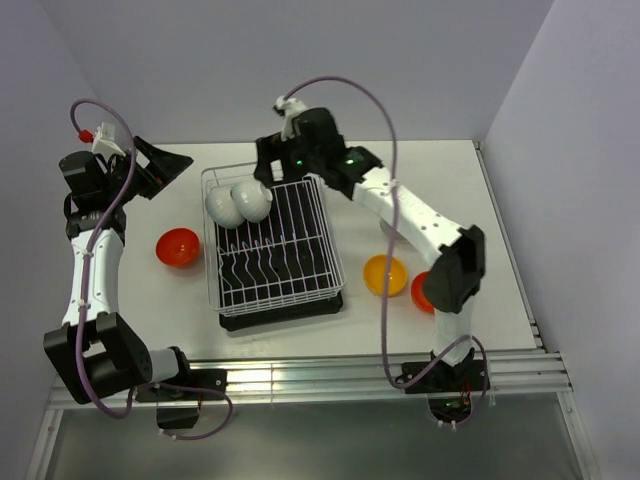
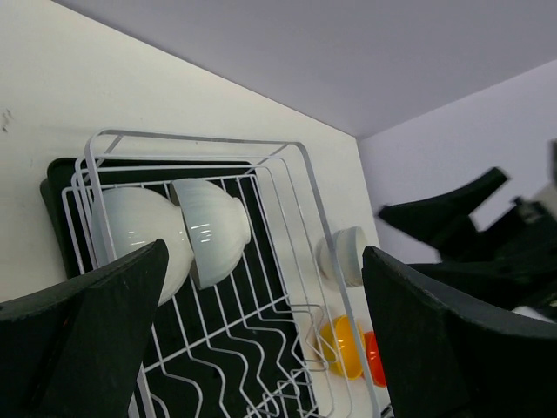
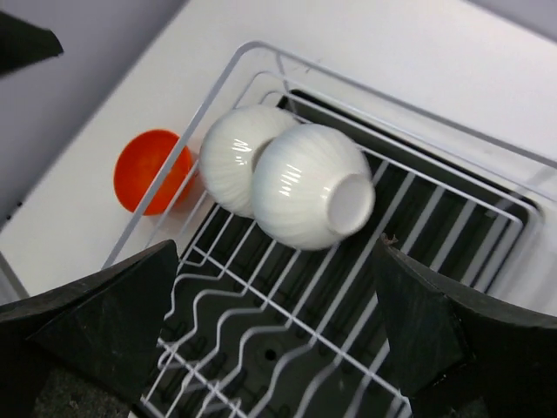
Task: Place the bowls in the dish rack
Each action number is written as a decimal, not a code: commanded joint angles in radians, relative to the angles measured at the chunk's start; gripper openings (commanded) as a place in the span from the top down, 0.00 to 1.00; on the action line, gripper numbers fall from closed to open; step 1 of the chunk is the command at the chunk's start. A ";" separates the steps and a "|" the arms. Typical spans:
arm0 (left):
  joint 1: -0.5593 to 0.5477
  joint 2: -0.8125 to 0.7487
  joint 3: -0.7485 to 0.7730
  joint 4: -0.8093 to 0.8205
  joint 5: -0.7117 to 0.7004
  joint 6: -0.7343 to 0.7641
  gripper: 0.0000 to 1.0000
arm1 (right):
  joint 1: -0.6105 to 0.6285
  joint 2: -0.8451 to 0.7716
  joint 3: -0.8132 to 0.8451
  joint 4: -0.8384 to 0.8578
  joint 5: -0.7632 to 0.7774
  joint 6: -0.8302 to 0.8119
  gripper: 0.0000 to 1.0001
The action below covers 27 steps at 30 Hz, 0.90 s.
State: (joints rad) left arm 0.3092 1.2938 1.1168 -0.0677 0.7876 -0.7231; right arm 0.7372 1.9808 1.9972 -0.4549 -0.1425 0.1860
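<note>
Crowding a dish rack [image 1: 290, 240] corner, two white bowls [image 1: 250, 201] touch.

The dish rack [image 1: 275, 250] sits in the middle of the counter [image 1: 480, 190]. In its upper left corner lie a bowl [image 1: 222, 207] and a second bowl [image 1: 252, 202], side by side and touching. A third bowl [image 1: 178, 247] sits on the counter left of the rack. A fourth bowl [image 1: 385, 275] sits right of the rack. A fifth bowl [image 1: 424, 292] is just beside it, partly hidden by the right arm [image 1: 455, 265].
</note>
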 commanded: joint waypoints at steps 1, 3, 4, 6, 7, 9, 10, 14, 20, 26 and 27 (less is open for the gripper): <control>-0.019 -0.042 0.038 0.016 -0.028 0.079 0.01 | -0.077 -0.181 -0.093 0.030 -0.060 0.030 0.00; -0.064 -0.039 0.072 -0.033 -0.078 0.151 0.01 | -0.154 -0.264 -0.165 0.000 -0.077 0.032 0.02; -0.083 -0.037 0.086 -0.053 -0.102 0.180 0.01 | -0.183 -0.286 -0.184 -0.017 -0.088 0.024 0.03; -0.175 -0.025 0.130 -0.110 -0.201 0.275 0.02 | -0.269 -0.327 -0.236 -0.083 -0.074 0.009 0.05; -0.214 -0.019 0.150 -0.127 -0.249 0.307 0.03 | -0.298 -0.371 -0.257 -0.102 -0.069 0.000 0.06; -0.356 0.022 0.217 -0.170 -0.321 0.388 0.05 | -0.394 -0.420 -0.335 -0.129 -0.089 -0.002 0.07; -0.398 0.039 0.242 -0.202 -0.394 0.404 0.05 | -0.430 -0.474 -0.365 -0.133 -0.100 0.003 0.07; -0.661 0.181 0.359 -0.251 -0.559 0.471 0.12 | -0.608 -0.578 -0.469 -0.163 -0.124 -0.005 0.07; -0.964 0.445 0.566 -0.274 -0.746 0.508 0.17 | -0.884 -0.687 -0.575 -0.231 -0.166 -0.065 0.07; -1.102 0.737 0.872 -0.323 -0.841 0.456 0.22 | -1.064 -0.731 -0.640 -0.277 -0.200 -0.131 0.07; -1.111 0.769 0.902 -0.336 -0.852 0.446 0.23 | -1.078 -0.738 -0.647 -0.280 -0.203 -0.143 0.07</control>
State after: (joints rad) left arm -0.7815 1.9972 1.8858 -0.3679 0.0422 -0.2550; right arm -0.2985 1.2781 1.3731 -0.7017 -0.3069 0.1013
